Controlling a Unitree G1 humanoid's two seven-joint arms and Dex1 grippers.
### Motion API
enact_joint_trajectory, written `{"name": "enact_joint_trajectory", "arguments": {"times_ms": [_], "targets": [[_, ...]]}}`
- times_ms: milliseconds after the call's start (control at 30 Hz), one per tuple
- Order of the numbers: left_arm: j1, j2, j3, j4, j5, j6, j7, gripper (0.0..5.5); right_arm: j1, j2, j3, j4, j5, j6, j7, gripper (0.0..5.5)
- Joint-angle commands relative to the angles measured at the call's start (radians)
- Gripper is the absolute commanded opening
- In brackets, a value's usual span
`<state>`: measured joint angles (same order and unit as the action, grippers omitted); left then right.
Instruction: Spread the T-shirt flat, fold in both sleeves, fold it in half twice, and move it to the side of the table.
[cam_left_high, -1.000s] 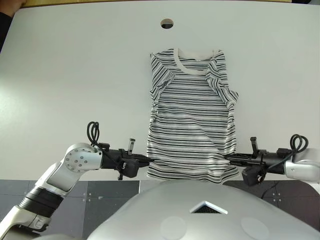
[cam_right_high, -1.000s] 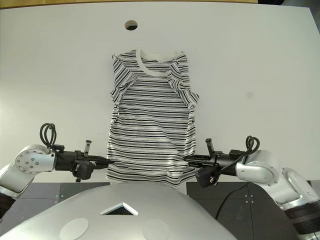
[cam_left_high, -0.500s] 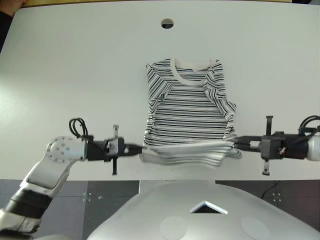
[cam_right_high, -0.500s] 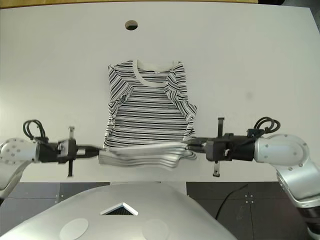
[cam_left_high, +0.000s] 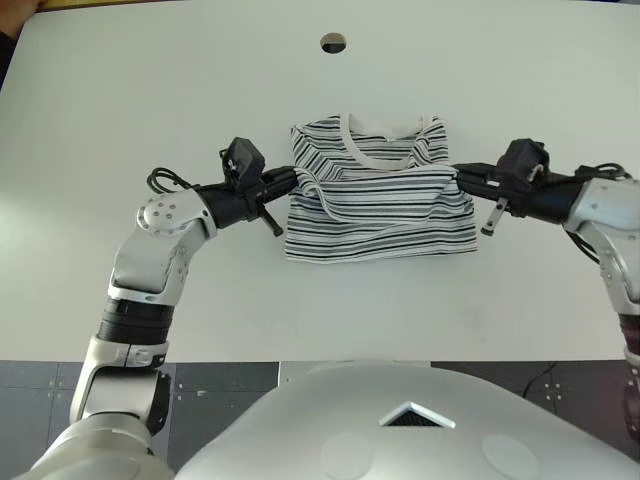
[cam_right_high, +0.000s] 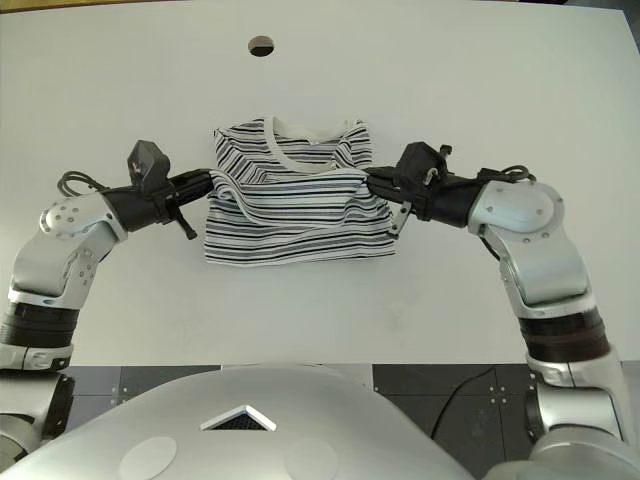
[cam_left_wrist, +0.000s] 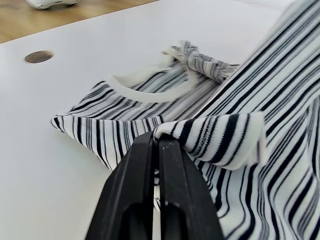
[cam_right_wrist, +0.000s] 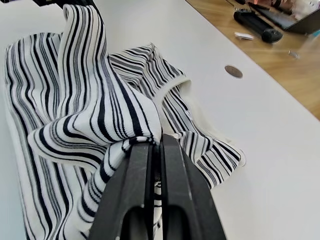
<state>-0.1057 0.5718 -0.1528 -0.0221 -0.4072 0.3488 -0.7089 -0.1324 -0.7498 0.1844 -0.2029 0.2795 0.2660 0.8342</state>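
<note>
Striped T-shirt (cam_left_high: 380, 205) lies in the middle of the table (cam_left_high: 150, 80), with the bottom hem brought up near the collar, so the first half-fold looks nearly laid. The left gripper (cam_left_high: 294, 181) is clamped on the hem's left corner and the right gripper (cam_left_high: 459, 178) on its right corner. Fabric looks light, thin and limp; it will likely sag, so hold it by the corners. A round hole (cam_left_high: 333, 43) sits beyond the collar.
</note>
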Motion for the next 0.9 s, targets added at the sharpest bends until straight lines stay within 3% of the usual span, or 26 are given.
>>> {"name": "enact_joint_trajectory", "arguments": {"times_ms": [33, 200, 433, 633, 767, 900], "targets": [[-0.102, -0.084, 0.017, 0.128, 0.039, -0.003, 0.044, 0.1, -0.101, 0.083, 0.027, 0.151, -0.04, 0.006, -0.008, 0.35], [-0.178, -0.168, 0.024, 0.298, 0.105, -0.041, 0.097, 0.1, -0.211, 0.184, -0.005, 0.387, -0.069, -0.004, -0.061, 1.29], [-0.294, -0.256, 0.125, 0.585, 0.16, -0.134, 0.246, 0.1, -0.302, 0.269, -0.043, 0.628, -0.17, -0.121, -0.21, 1.35], [-0.336, -0.272, 0.226, 0.685, 0.159, -0.197, 0.333, 0.1, -0.284, 0.286, -0.087, 0.577, -0.202, -0.282, -0.264, 1.35], [-0.297, -0.282, 0.188, 0.626, 0.19, -0.229, 0.285, 0.1, -0.188, 0.276, -0.072, 0.366, -0.113, -0.323, -0.123, 1.35], [-0.257, -0.292, 0.159, 0.544, 0.188, -0.198, 0.213, 0.6, -0.104, 0.256, -0.01, 0.231, -0.116, -0.331, -0.026, 0.67]]}}
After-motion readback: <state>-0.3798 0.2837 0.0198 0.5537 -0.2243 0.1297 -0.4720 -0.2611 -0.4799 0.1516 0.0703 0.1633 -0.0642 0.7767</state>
